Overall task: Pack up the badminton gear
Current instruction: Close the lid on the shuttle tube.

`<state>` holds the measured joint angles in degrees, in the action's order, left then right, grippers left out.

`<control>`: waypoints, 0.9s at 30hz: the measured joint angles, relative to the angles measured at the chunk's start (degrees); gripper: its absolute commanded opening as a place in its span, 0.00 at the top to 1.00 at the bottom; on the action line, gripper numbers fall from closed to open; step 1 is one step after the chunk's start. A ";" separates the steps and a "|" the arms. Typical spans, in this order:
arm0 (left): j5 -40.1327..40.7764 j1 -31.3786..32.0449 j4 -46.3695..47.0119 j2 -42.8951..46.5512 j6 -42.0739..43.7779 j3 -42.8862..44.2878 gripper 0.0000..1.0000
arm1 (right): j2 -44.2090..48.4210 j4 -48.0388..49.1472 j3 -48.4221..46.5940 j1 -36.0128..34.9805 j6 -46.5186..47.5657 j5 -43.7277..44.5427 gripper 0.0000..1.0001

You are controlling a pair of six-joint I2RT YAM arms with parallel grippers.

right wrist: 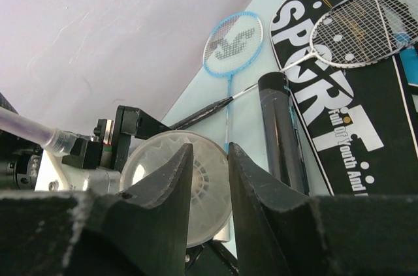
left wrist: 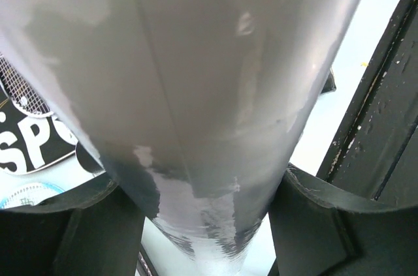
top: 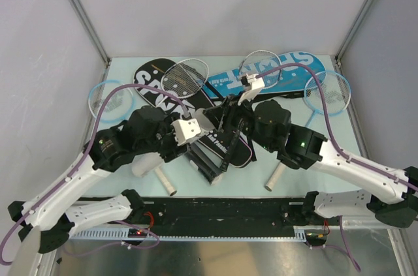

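My left gripper (left wrist: 206, 224) is shut on a wide white tube (left wrist: 196, 93) that fills its wrist view. In the top view the left gripper (top: 199, 134) and the right gripper (top: 225, 122) meet at the table's middle, and the held tube's ends show past the left gripper. My right gripper (right wrist: 209, 149) has its jaws a narrow gap apart, right in front of a round whitish see-through lid (right wrist: 150, 158) at the tube's end. I cannot tell whether they grip it. A black tube (right wrist: 281, 126) lies beside them and also shows in the top view (top: 210, 162).
A black SPORT cover (top: 153, 83) and a blue SPORT cover (top: 287, 70) lie at the back with two silver rackets (top: 185, 77) (top: 260, 67) on them. Light-blue rackets lie at far left (top: 108, 100) and far right (top: 330, 93). Their white handles lie near the front.
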<state>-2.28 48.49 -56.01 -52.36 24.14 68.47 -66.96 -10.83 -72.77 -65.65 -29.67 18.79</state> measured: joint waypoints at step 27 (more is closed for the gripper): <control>3.98 -0.72 -11.26 -7.58 -6.21 5.70 0.66 | -4.94 0.85 2.40 -9.49 -3.13 22.29 0.64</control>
<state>1.69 47.77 -67.26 -59.94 17.93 74.17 -71.90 -9.98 -70.37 -75.13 -32.80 41.08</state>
